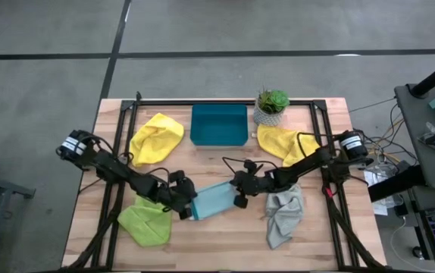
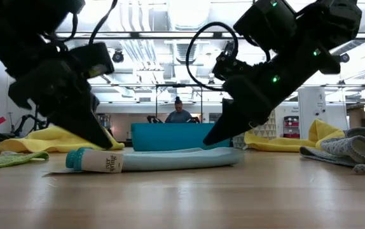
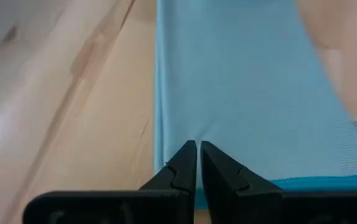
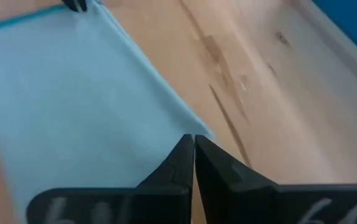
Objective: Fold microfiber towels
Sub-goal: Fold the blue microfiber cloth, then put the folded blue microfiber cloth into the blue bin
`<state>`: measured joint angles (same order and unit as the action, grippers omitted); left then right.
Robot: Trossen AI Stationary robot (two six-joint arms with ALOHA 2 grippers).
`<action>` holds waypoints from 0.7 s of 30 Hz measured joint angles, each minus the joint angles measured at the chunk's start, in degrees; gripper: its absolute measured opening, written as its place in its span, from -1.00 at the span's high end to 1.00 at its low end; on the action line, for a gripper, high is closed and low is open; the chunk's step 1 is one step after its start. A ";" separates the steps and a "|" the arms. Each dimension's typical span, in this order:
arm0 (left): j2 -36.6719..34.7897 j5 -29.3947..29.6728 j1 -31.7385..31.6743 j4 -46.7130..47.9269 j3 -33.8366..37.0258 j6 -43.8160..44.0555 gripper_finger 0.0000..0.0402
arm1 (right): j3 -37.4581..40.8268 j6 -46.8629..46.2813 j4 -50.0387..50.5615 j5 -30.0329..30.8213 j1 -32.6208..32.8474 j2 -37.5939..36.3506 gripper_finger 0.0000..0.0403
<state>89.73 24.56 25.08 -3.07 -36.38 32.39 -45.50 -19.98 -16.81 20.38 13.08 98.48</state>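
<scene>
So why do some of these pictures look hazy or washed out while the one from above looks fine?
In the low view, bright ceiling lights behind leave both arms as dark shapes, and the near table is soft. In the left wrist view, the light blue towel sits so close that its far end smears. In the right wrist view, the wood grain blurs the same way. The high view is evenly lit with only faint shadows.

One towel [image 1: 216, 199] lies mid-table between both end effectors, the tray [image 1: 219, 126] behind it, other towels around.

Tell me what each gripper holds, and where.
Both pinch the light blue towel: left gripper on its edge, right gripper on a corner.
</scene>
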 joint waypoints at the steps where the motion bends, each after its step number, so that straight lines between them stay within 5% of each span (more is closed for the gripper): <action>1: -0.61 0.00 0.00 -0.06 0.00 -0.35 0.96 | 0.00 -0.41 0.24 -0.86 0.00 -0.61 0.96; 8: -5.93 -2.88 0.04 -0.09 -0.02 -0.84 0.96 | 0.00 -7.59 3.82 -7.49 0.00 -5.29 0.96; 12: -9.58 -7.02 0.04 -0.35 -0.02 6.55 0.96 | -0.02 -13.42 7.98 -10.42 -0.04 -8.30 0.91; 21: -12.05 -12.01 3.00 -1.10 0.04 15.29 0.96 | -0.02 -29.52 10.74 -16.59 0.04 -9.37 0.41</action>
<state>77.68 12.54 28.09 -4.18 -36.34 47.69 -45.52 -49.50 -6.07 3.79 13.13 89.11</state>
